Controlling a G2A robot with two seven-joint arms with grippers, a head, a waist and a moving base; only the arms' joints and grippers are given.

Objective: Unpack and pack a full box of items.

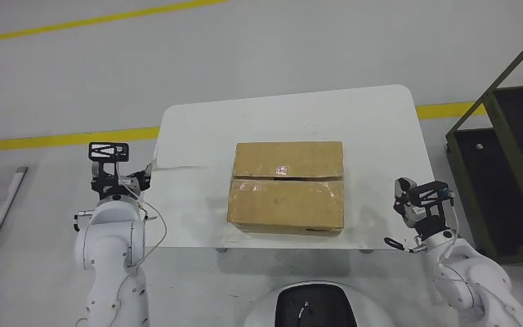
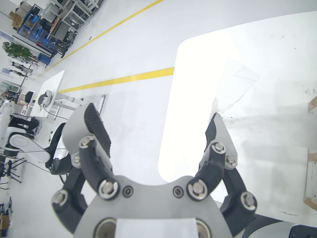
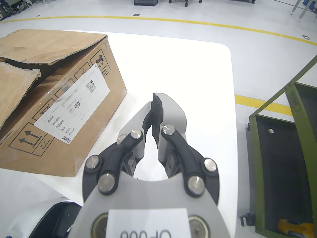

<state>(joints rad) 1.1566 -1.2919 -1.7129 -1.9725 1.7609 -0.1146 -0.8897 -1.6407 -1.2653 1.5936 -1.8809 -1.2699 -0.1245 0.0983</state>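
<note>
A brown cardboard box [image 1: 287, 187] sits in the middle of the white table [image 1: 286, 114], its top flaps folded down with a gap along the seam. In the right wrist view the box [image 3: 49, 87] shows a white label on its side and slightly raised, torn flap edges. My left gripper [image 1: 109, 151] hangs off the table's left edge, open and holding nothing [image 2: 156, 125]. My right gripper [image 1: 421, 196] is just inside the table's right edge, shut on nothing [image 3: 156, 105], apart from the box.
A piece of clear film [image 2: 235, 87] lies on the table [image 2: 272, 63] near the left gripper. A green metal cart [image 1: 490, 163] stands right of the table, close to the right arm [image 3: 284, 137]. Yellow floor lines run behind.
</note>
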